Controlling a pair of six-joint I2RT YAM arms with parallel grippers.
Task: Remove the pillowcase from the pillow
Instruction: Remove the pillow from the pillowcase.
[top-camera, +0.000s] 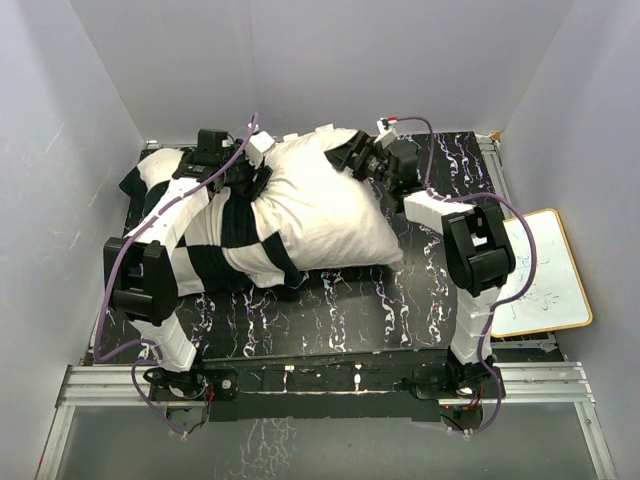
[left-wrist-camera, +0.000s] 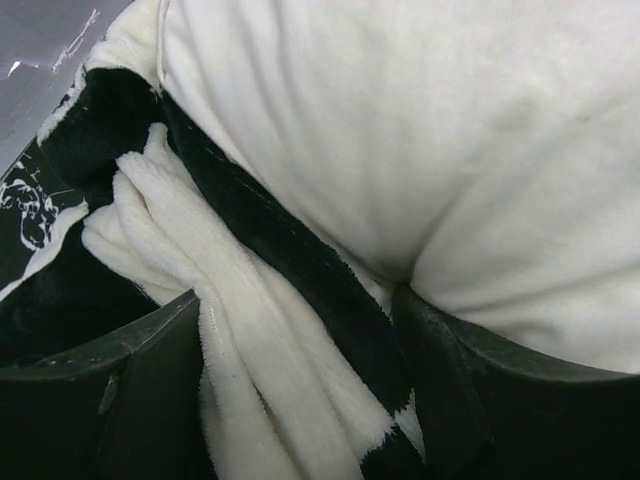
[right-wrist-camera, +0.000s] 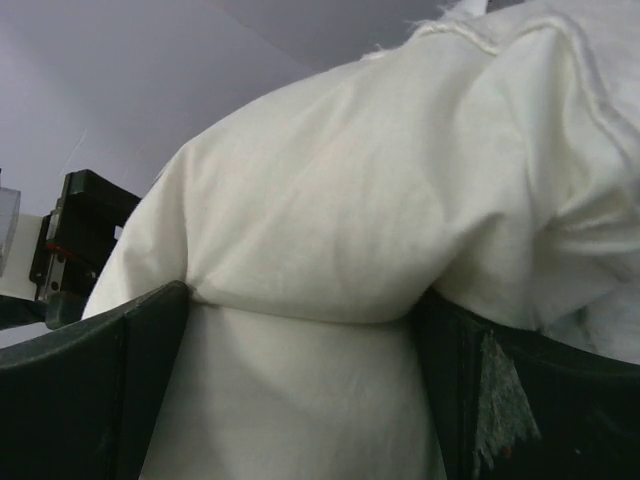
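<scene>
We take the pillow (top-camera: 330, 205) as our landmark. It lies on a black table (top-camera: 340, 310) veined with white marbling. Its right half is bare, off-white and plump, with one pointed corner resting on the marbled surface.

The pillowcase (top-camera: 205, 250), plush with black and white checks, covers the pillow's left half. From there it spreads further left over the table.

Plain pale grey walls (top-camera: 300, 60) rise behind the pillow and on both sides of it, closing the table in like a booth. Nearer to us than the pillow, past a bare stretch of marbling, an aluminium rail (top-camera: 330, 378) carries both arm bases. Purple cables (top-camera: 120, 260) loop along each arm. To the pillow's right, beyond the table edge, sits a whiteboard (top-camera: 545, 270) in a pale wooden frame, with faint scribbles on it.

The left end effector (left-wrist-camera: 298, 295) is at the pillow's far left shoulder, where the edge of the pillowcase meets bare cushion. Its jaws stand partly apart, and a gathered fold of black and white plush fills the gap and touches both fingers. The pillow presses against the right-hand finger. We cannot tell whether the fold is truly clamped.

The right end effector (right-wrist-camera: 300, 295) is at the pillow's far right corner. Its jaws are spread wide and the bare cushion bulges in between them, creased at each finger.
</scene>
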